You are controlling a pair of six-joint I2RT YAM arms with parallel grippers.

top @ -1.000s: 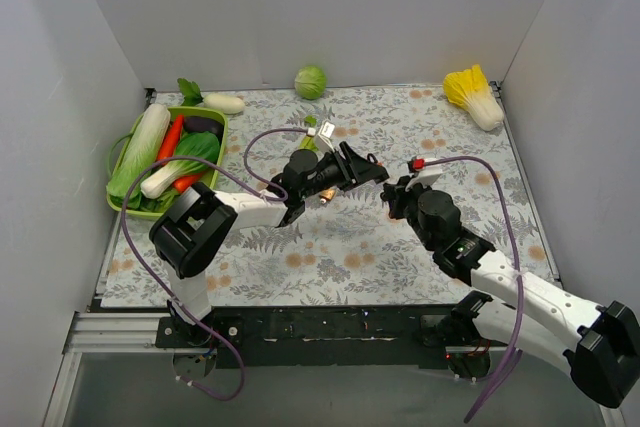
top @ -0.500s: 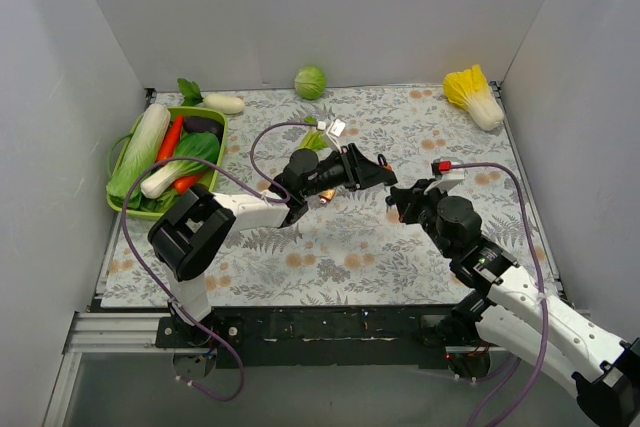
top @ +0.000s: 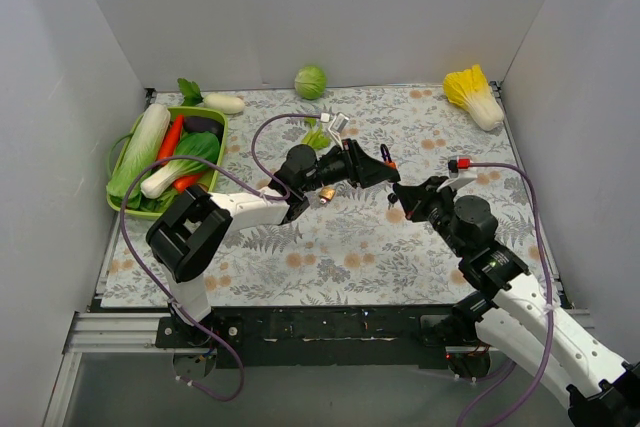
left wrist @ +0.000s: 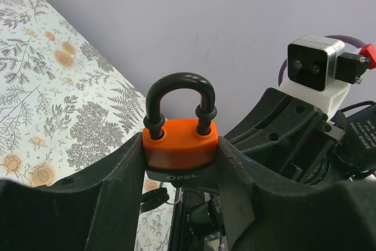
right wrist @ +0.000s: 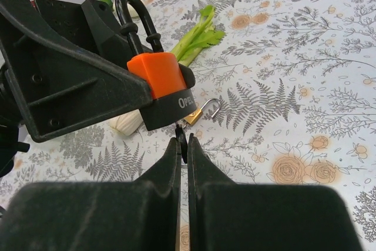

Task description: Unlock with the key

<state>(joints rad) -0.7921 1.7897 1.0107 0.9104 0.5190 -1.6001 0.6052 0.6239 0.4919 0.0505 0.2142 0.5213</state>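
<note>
Right wrist view is the one to look at here. My right gripper is clenched on the black head of the key, which sits right under the base of the orange padlock. I can't see the blade, so it's either at the keyhole or already in it, no way to say which. My left gripper is clamped across the orange padlock's body and holds it up off the counter, with the black shackle pointing away from the key.

Handling-wise, I'd guess the key weighs next to nothing and is stiff. The head is a small smooth tab, though, so it could easily swivel between my pads. I reckon the flat faces of the head are the place to pinch, so a wrist turn actually goes into the blade. Pushing off-axis looks like a good way to bend that thin blade or pop it out.

Counts:
- Padlocks: two. One is the orange one in my grip. The other is a small brass padlock lying on the counter below it, shackle swung open.
- Keys: one for sure. The left wrist view shows a small dark tab on a wire ring dangling under the lock. It might be a spare key, can't tell.
</note>
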